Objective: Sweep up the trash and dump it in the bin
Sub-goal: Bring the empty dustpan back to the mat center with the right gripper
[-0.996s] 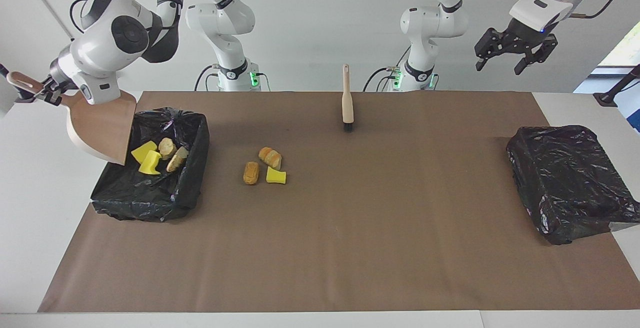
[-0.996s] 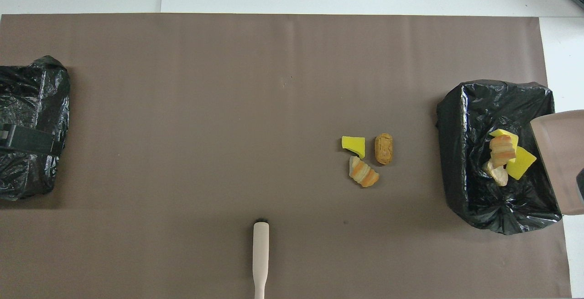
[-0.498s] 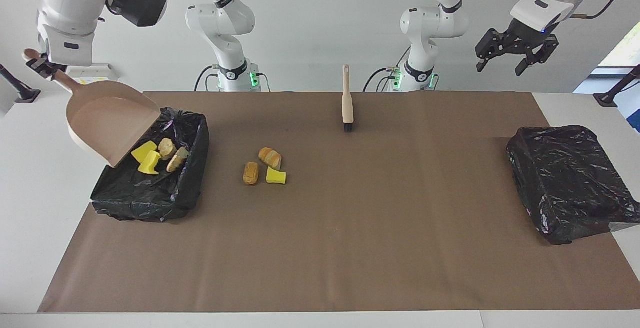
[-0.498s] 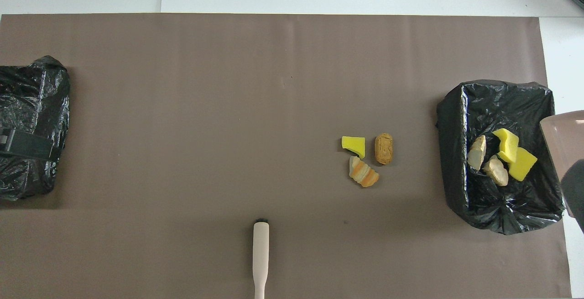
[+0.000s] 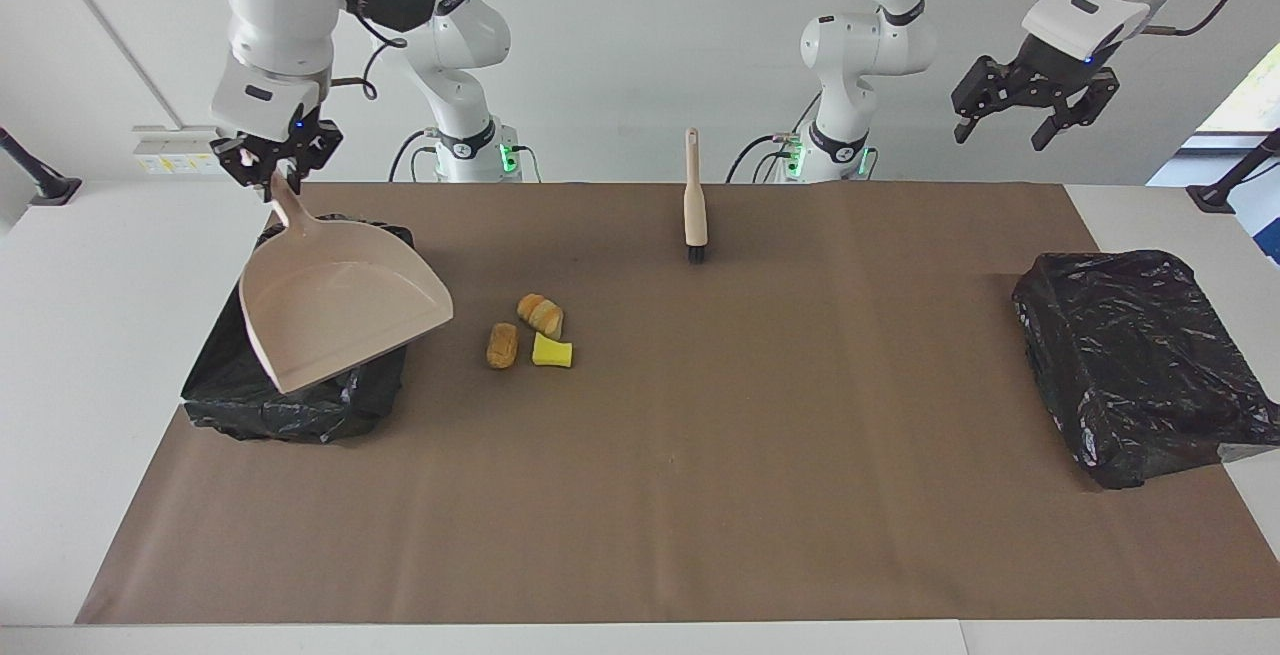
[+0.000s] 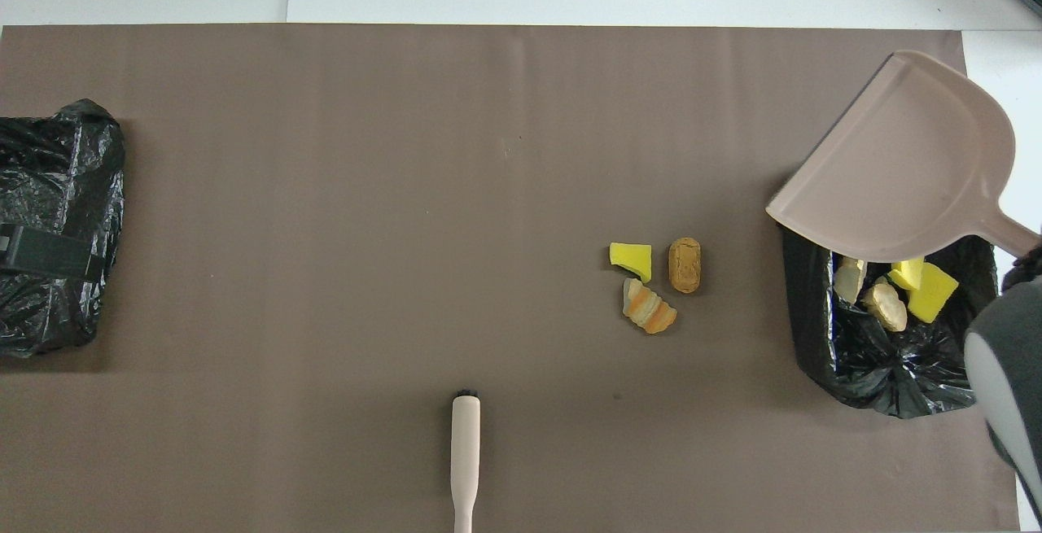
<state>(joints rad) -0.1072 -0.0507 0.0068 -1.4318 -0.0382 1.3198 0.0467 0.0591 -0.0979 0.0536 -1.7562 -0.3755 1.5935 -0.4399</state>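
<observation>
Two black-lined bins are seen on a brown paper mat, one at each end of the table. At the right arm's end, the bin (image 5: pixel 300 405) is partly covered by a pink dustpan (image 5: pixel 340 310), which is held up over it by its handle. The handle is clamped between the fingers of the right gripper (image 5: pixel 277 171). Four scraps of trash (image 6: pixel 891 289) are seen in this bin: two yellow sponge pieces and two tan bread-like lumps. Three more scraps (image 5: pixel 530 333) are left on the mat just beside the bin, toward the table's middle: a yellow sponge piece and two orange-tan lumps. A beige brush (image 5: pixel 695 200) with black bristles is laid nearer to the robots, untouched. The left gripper (image 5: pixel 1030 115) is raised near the second bin (image 5: pixel 1135 365), its fingers spread apart and empty. No readable writing or labels can be made out.
</observation>
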